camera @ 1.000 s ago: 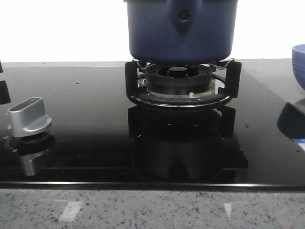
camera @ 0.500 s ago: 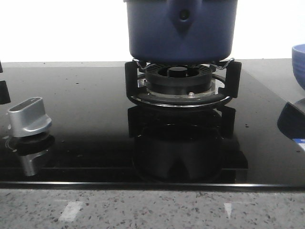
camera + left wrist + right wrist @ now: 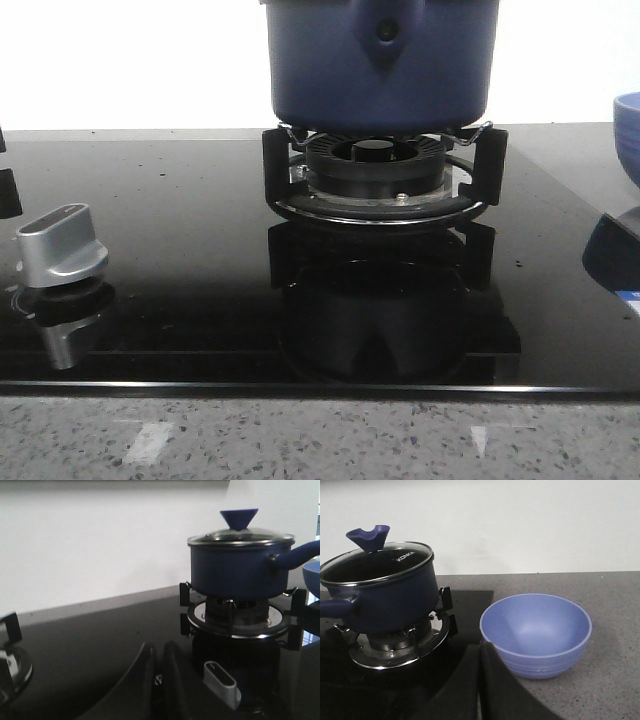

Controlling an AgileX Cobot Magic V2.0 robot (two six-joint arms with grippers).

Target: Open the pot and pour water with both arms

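The dark-blue pot [image 3: 380, 70] stands on the gas burner [image 3: 378, 180] at the middle back of the black hob; its shield-shaped handle mount faces me. It also shows in the left wrist view [image 3: 235, 570] and the right wrist view [image 3: 385, 600], with a glass lid [image 3: 375, 562] and a blue knob [image 3: 239, 518] on top. My left gripper [image 3: 159, 652] is shut and empty, low over the hob, well short of the pot. My right gripper [image 3: 479, 652] is shut and empty, between the burner and a blue bowl [image 3: 536, 632]. Neither gripper shows in the front view.
A silver stove knob [image 3: 62, 245] sits at the hob's front left, close beside my left gripper in the left wrist view [image 3: 220, 682]. The blue bowl stands on the grey counter right of the hob, cut off at the front view's edge [image 3: 628, 130]. A second burner [image 3: 10, 655] lies far left.
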